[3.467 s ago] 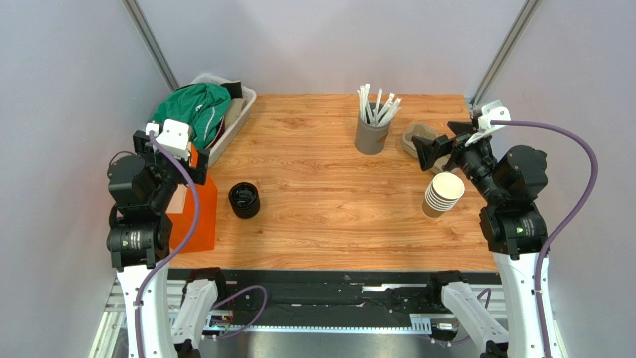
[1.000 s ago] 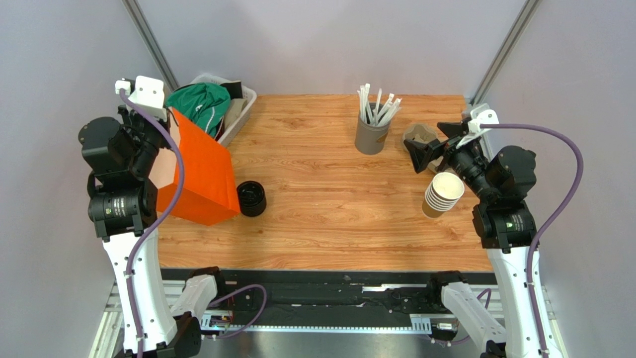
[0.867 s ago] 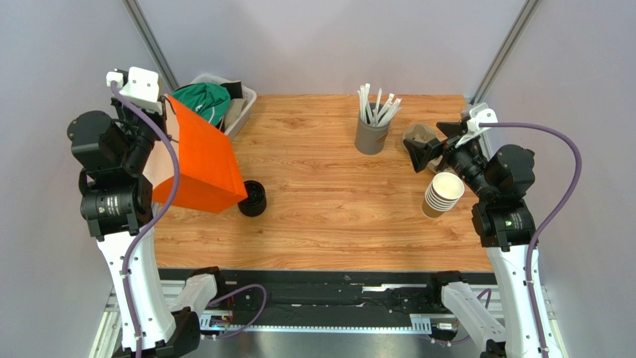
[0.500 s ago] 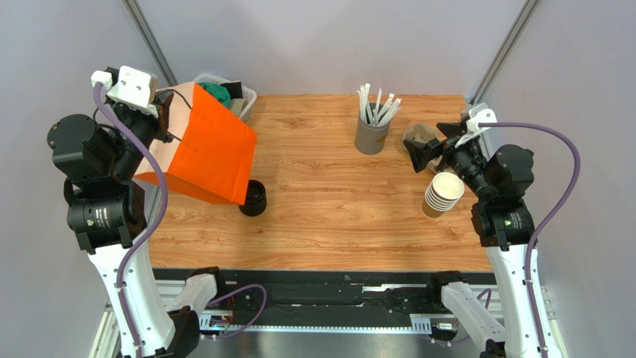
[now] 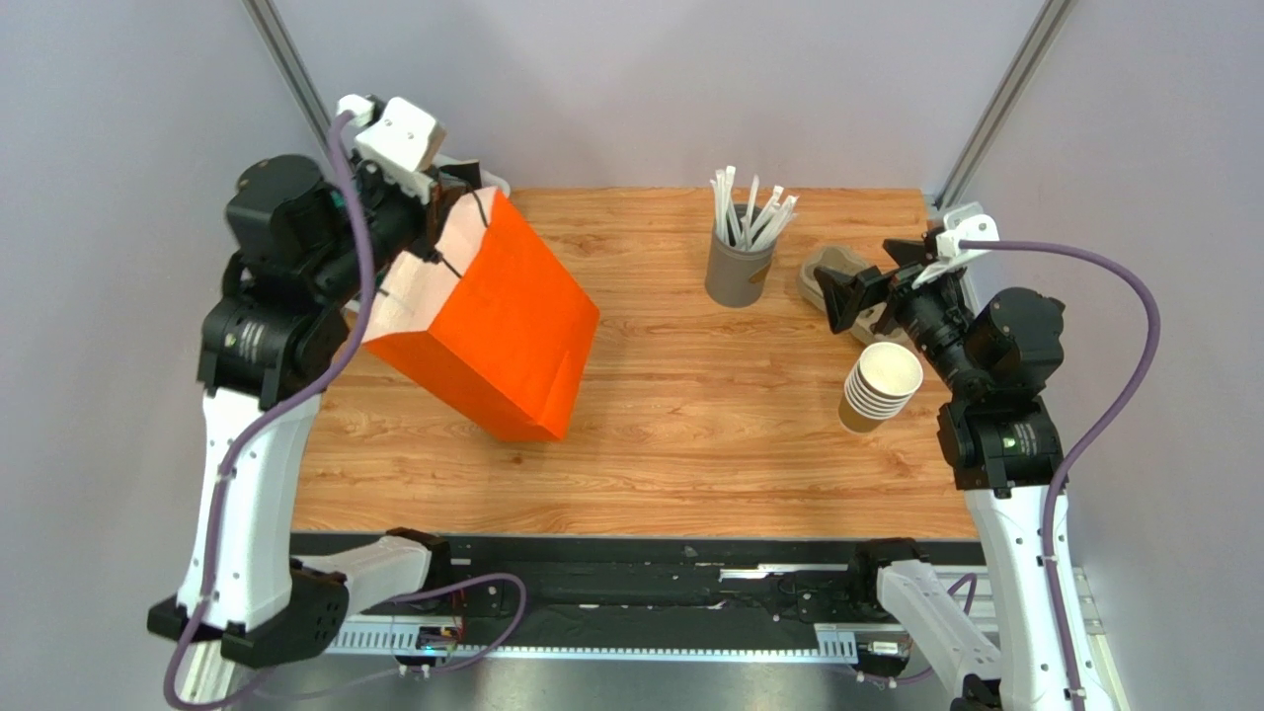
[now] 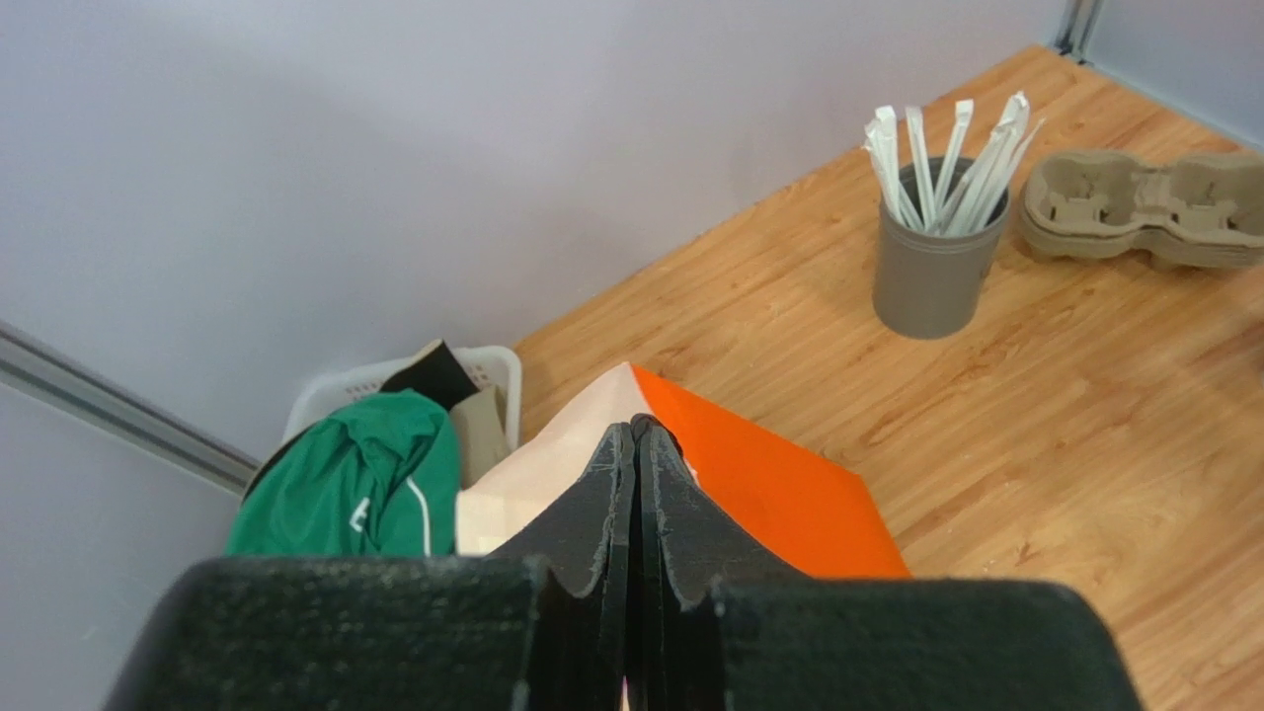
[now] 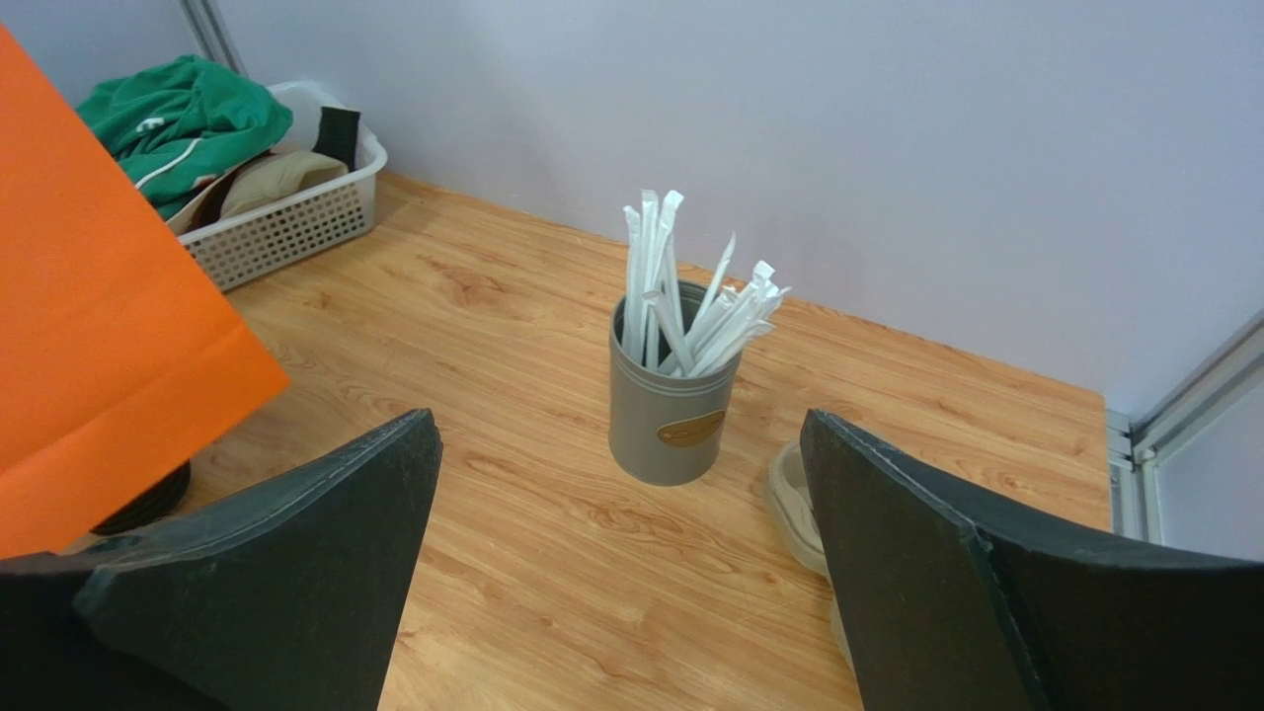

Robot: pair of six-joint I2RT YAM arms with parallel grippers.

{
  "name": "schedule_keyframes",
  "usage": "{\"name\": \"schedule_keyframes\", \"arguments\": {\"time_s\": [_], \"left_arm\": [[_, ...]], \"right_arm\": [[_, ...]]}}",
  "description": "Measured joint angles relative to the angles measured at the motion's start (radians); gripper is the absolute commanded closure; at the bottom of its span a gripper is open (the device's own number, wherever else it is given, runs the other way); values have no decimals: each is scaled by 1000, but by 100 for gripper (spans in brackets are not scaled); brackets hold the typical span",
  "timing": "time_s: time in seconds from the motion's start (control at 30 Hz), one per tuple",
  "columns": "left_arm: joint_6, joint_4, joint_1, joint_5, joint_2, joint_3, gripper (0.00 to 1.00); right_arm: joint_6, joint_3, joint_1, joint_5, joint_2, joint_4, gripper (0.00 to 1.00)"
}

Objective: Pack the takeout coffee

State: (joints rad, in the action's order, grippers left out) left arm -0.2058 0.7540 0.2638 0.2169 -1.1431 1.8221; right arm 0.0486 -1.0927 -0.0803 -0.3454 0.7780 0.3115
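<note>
Left gripper [image 6: 635, 439] is pinched tight on the cord handles of the orange bag [image 5: 497, 334], which hangs tilted over the table [image 5: 698, 422]. Right gripper [image 5: 868, 289] gapes fully, holding nothing. The coffee's black lid [image 7: 146, 501] just peeks from under the bag's lower edge.
</note>
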Motion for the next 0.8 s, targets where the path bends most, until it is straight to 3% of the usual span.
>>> {"name": "schedule_keyframes", "arguments": {"time_s": [0.3,0.8], "left_arm": [[-7,13,234,-224,-184,55,100],[-6,-52,492,-555,-418,124,100]], "right_arm": [[-3,0,15,84,8,-24,1],[-3,16,25,109,38,-26,1]]}}
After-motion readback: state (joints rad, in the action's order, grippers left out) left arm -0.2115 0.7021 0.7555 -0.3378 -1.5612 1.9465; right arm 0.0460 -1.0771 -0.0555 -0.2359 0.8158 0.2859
